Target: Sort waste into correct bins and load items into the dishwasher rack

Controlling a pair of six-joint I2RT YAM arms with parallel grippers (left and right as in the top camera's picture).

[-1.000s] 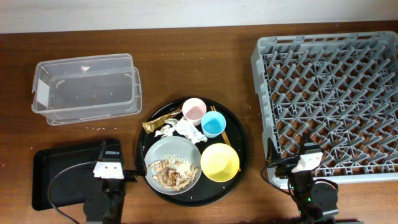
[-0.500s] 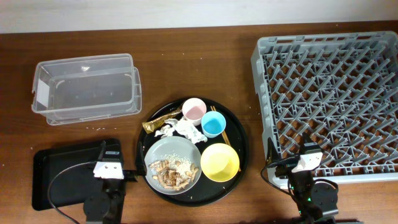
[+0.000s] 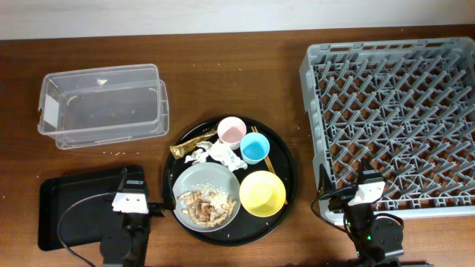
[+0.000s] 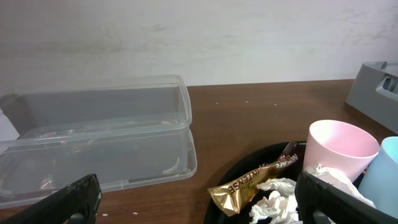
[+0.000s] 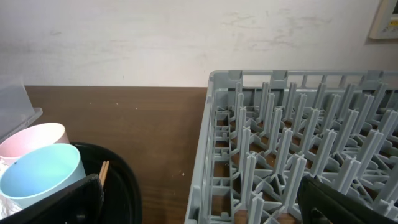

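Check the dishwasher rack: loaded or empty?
Empty: the dishwasher rack shows only bare pegs overhead; pink cup, blue cup and yellow bowl sit on the round tray.

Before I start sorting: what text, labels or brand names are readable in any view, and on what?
Crinkled gold foil wrapper: pale lettering on its dark end, too blurred to read.
White label on the clear rectangular plastic tub: no print can be made out; too small to tell.
No writing shows on anything else.
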